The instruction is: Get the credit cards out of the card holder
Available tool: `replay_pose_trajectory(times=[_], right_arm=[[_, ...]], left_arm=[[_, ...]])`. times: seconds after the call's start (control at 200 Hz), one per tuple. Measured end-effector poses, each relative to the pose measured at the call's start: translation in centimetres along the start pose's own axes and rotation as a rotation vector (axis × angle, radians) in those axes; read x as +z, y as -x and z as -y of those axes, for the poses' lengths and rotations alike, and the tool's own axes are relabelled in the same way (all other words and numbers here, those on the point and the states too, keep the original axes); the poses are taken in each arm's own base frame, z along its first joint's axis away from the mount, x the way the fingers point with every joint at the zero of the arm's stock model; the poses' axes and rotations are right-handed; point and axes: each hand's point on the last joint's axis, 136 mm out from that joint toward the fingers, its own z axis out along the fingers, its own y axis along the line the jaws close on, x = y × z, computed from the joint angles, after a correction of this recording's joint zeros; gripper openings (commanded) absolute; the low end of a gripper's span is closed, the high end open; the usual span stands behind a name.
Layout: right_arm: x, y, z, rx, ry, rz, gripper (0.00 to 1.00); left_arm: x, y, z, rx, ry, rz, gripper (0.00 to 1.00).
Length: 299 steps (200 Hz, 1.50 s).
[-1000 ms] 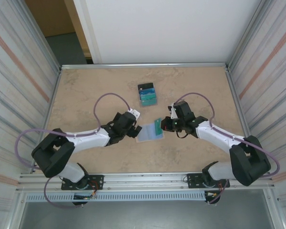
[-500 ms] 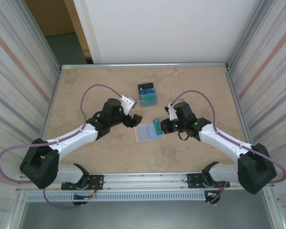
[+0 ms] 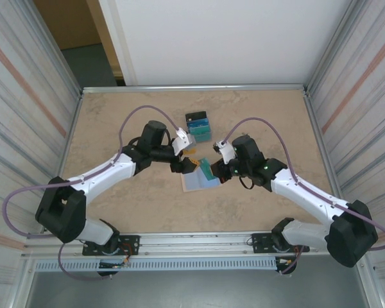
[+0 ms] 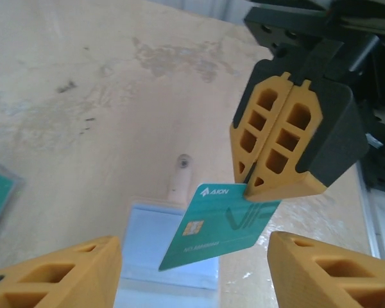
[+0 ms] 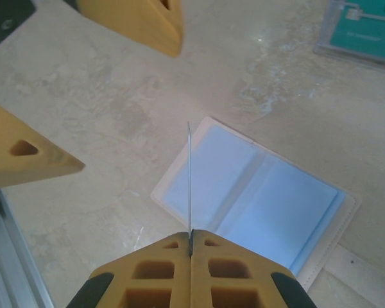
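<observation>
Status of extraction: one green card (image 4: 221, 224) is held clear of the card holder (image 3: 197, 181), pinched near the middle of one long edge between the closed jaws of the right gripper (image 4: 256, 186). A second ago this card was seen low at the holder's 2 o'clock edge. It is now raised off the pale blue lining, and in the right wrist view it is presented edge-on above the open leaves. The card is therefore judged withdrawn.

The left gripper (image 3: 186, 164) has been brought from the holder's 9 o'clock side to its 11 o'clock side, and its fingers (image 4: 58, 273) are placed either side of the raised card. Its jaws, fully wide a second ago, are narrower now, yet no contact with the card is seen. A hand-over is judged to be in preparation.

The holder is left open and flat on the table (image 3: 115, 115), at 6 o'clock from the pile of cards (image 3: 199, 127). Whether more cards are kept in its pockets cannot be told; none is seen projecting.

Risk noted: the card is gripped only near the middle of one edge and could be twisted if the left jaws are closed off-centre.
</observation>
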Motion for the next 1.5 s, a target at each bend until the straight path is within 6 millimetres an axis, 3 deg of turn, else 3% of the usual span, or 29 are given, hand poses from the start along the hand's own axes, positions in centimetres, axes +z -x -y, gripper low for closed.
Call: replay_pose_trajectory(times=[0.316,0.471,0.677,0.752,0.817,0.902,0.952,1.102,1.303,1.498], right_arm=[[-1.0,0.3,-1.7,-0.082,0.072,0.008,0.0],[-1.3,0.5,-2.4,-0.109,0.1,0.013,0.0],[-1.6,0.5,-2.4,-0.123,0.095,0.018,0.0],[-1.8,0.5,-2.3,-0.131,0.087,0.019,0.0],[-2.0,0.6,-2.3,-0.136,0.08,0.025,0.13],[-2.2,1.0,-2.1,-0.141,0.062,0.043,0.39],[-2.5,1.4,-2.0,-0.137,0.051,0.064,0.48],[-3.7,2.5,-1.7,-0.134,0.018,0.148,0.58],[-5.4,3.2,0.7,-0.029,-0.056,0.276,0.68],[-5.5,3.2,2.6,0.137,-0.064,0.371,0.73]], left_arm=[[1.4,-0.9,2.1,0.056,-0.124,-0.066,0.53],[2.1,-1.4,3.1,0.072,-0.169,-0.096,0.37],[2.1,-1.5,3.7,0.078,-0.199,-0.102,0.03],[2.0,-1.4,3.9,0.085,-0.212,-0.101,0.0],[2.0,-1.3,4.0,0.087,-0.217,-0.097,0.0],[2.0,-1.2,4.0,0.091,-0.215,-0.093,0.0],[2.1,-1.2,3.9,0.091,-0.206,-0.097,0.0],[1.9,-1.1,3.1,0.101,-0.14,-0.083,0.0],[0.4,-1.2,1.4,0.048,0.061,-0.025,0.0],[-2.0,1.1,-0.6,-0.055,0.244,0.114,0.0]])
